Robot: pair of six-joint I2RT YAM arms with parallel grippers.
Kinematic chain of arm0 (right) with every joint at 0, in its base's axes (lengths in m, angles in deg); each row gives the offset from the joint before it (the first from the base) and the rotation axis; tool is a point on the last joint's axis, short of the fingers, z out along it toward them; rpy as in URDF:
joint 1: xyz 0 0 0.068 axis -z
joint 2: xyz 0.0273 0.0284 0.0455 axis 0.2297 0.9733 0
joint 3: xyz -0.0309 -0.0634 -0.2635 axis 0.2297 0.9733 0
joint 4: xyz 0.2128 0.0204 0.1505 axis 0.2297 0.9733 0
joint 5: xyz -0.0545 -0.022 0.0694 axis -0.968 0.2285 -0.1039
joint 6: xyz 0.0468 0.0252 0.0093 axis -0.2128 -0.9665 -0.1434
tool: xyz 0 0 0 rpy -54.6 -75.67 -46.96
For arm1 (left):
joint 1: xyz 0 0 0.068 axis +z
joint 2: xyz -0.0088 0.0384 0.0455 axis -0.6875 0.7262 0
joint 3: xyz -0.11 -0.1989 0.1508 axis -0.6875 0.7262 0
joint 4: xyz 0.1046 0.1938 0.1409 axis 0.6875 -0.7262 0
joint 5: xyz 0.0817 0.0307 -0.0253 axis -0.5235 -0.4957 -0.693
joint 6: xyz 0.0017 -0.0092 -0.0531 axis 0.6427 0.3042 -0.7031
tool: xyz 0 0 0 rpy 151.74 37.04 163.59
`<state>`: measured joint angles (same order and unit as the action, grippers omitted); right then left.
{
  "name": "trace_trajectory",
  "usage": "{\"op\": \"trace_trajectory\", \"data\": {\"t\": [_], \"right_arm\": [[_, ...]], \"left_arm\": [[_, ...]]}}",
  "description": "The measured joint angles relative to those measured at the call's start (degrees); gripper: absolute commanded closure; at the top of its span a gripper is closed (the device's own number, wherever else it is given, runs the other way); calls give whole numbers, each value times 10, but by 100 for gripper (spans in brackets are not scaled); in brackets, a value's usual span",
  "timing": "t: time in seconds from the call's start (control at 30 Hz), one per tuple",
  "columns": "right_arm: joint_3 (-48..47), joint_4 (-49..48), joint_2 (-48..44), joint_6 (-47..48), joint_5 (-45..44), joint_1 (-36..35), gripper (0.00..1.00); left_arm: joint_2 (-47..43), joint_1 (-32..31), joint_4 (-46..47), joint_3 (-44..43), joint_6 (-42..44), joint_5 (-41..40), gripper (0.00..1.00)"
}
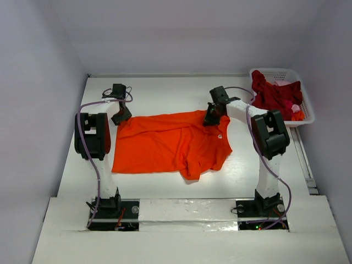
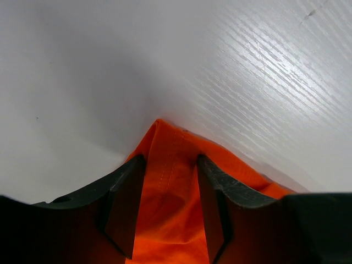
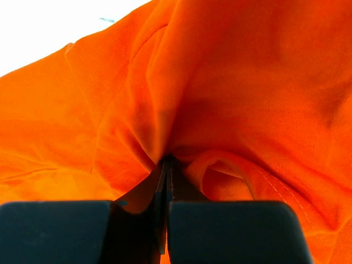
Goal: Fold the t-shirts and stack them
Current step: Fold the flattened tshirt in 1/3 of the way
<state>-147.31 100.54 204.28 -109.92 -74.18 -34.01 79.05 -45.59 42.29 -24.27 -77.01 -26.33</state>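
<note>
Orange t-shirt (image 1: 170, 146) is lying rumpled on surface (image 1: 165, 93), approx. ctr. Top view is showing both claws. Wrist cams are showing left claw (image 2: 170, 206) spread, straddling shirt corner, and right claw (image 3: 166, 173) pinching a fold.

Right gripper (image 3: 166, 160): jaws pressed together, no gap btwn them, pinching a fold of orange t-shirt (image 3: 231, 82). Creases fan out from pinch pt. Cloth fills nearly whole frame. Stitched hem (image 3: 275, 184) curls lower R, just beside the tips. White table (image 3: 44, 27) shows upper L only.
</note>
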Motion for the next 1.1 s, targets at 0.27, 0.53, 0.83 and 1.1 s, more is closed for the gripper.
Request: {"op": "trace_trajectory", "data": {"t": [0.27,0.53,0.83,1.1], "right_arm": [[26,-13,-17,-9,-1,-3,100],[28,-8,-24,-29,-11,-4,100],[30,-6,-24,-49,-11,-4,100],[31,-5,-24,-57,-16,-4,100]], "left_arm": [[7,0,0,-8,0,-11,59],[9,2,0,-10,0,-14,59],[12,9,-2,-15,2,-15,59],[12,20,-2,-15,2,-15,59]]}}
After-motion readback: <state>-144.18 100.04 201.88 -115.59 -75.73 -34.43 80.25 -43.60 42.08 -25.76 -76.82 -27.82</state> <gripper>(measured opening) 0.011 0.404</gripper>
